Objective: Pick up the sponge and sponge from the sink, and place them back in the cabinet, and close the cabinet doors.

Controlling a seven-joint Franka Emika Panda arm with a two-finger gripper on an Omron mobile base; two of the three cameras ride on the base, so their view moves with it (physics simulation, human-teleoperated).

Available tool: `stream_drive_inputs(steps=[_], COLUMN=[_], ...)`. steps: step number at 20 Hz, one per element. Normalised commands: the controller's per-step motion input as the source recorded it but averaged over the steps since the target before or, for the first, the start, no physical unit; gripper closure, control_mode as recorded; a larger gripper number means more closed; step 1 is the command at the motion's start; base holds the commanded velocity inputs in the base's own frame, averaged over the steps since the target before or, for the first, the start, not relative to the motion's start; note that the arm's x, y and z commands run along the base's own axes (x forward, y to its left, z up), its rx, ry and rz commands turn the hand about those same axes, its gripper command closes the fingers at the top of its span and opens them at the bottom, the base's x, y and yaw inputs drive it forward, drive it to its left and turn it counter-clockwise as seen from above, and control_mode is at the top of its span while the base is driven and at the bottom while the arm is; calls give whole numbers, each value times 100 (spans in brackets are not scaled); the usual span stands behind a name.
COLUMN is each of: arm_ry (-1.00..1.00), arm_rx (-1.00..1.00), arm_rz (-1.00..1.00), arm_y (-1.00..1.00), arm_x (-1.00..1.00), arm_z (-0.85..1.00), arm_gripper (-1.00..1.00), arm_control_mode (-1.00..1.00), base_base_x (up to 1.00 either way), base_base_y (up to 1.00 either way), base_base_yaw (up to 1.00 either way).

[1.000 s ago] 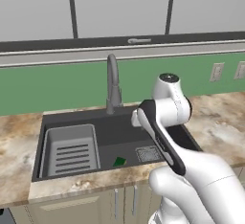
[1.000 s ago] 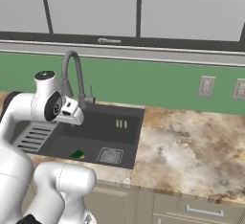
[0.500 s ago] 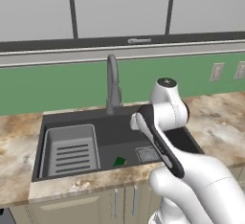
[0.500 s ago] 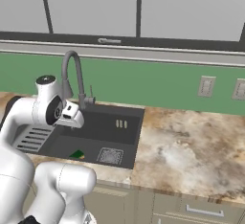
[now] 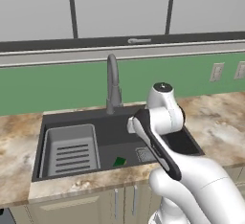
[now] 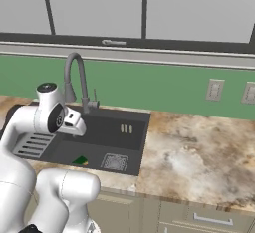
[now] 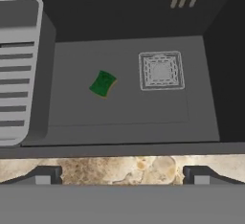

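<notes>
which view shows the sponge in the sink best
The hand view: it looks straight down into the sink, so the sponge lies whole and unblocked between the rack and the drain. The left base view shows it small on the basin floor. The right base view catches it small beside the arm.

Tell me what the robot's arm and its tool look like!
The arm is chunky, rounded and glossy white, with dark bands at its joints and a dark round cap on top. The tool ends in two small dark finger tips.

grey wall cabinets [image 5: 119, 7], green backsplash [image 5: 72, 84], wall outlets [image 6: 215, 89]
</notes>
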Motion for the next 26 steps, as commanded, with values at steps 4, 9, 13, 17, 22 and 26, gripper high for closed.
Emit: stream_drive_inputs(steps=[4, 9, 13, 17, 22, 26], arm_ry=[0, 0, 0, 0, 0, 0], arm_rx=[0, 0, 0, 0, 0, 0], arm_rz=[0, 0, 0, 0, 0, 0], arm_y=[14, 13, 10, 8, 6, 3], arm_x=[8, 9, 14, 14, 14, 15], arm_z=[-13, -13, -12, -10, -8, -6], arm_gripper=[-100, -100, -100, -100, -100, -100], arm_control_mode=[-100, -100, -100, -100, -100, -100], base_base_x=[0, 0, 0, 0, 0, 0], base_base_y=[0, 0, 0, 0, 0, 0], base_base_yaw=[0, 0, 0, 0, 0, 0])
